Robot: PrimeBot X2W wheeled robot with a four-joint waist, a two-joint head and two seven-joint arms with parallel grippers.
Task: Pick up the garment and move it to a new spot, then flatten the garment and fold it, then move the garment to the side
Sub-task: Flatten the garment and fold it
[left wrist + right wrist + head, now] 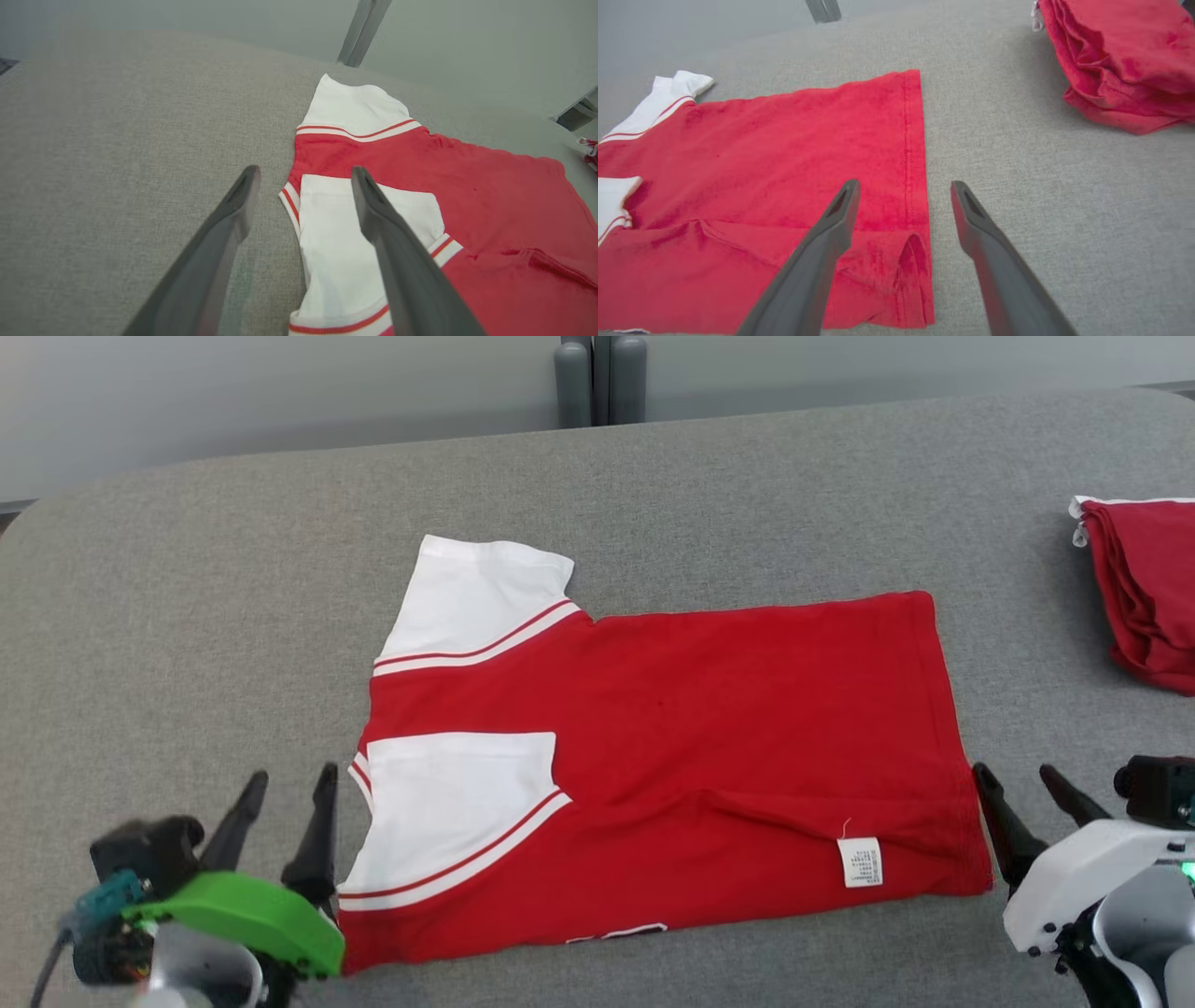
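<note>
The garment [709, 709] is a red T-shirt with white, red-striped sleeves, lying flat on the grey table with its near long edge folded over toward the middle and a white label showing. My left gripper [288, 779] stands open at the shirt's left end beside the folded-in white sleeve [336, 252], holding nothing. At the hem corner, my right gripper [1018, 782] is open too, its fingers apart over the red hem [915, 186] and the bare cloth of the table. In the wrist views both grippers [303, 175] [903, 186] are empty.
A second red garment [1153, 588], folded in a bundle, lies at the table's right edge [1125, 60]. The grey padded table [233, 569] has free room to the left and behind the shirt. A grey post [600, 378] stands past the far edge.
</note>
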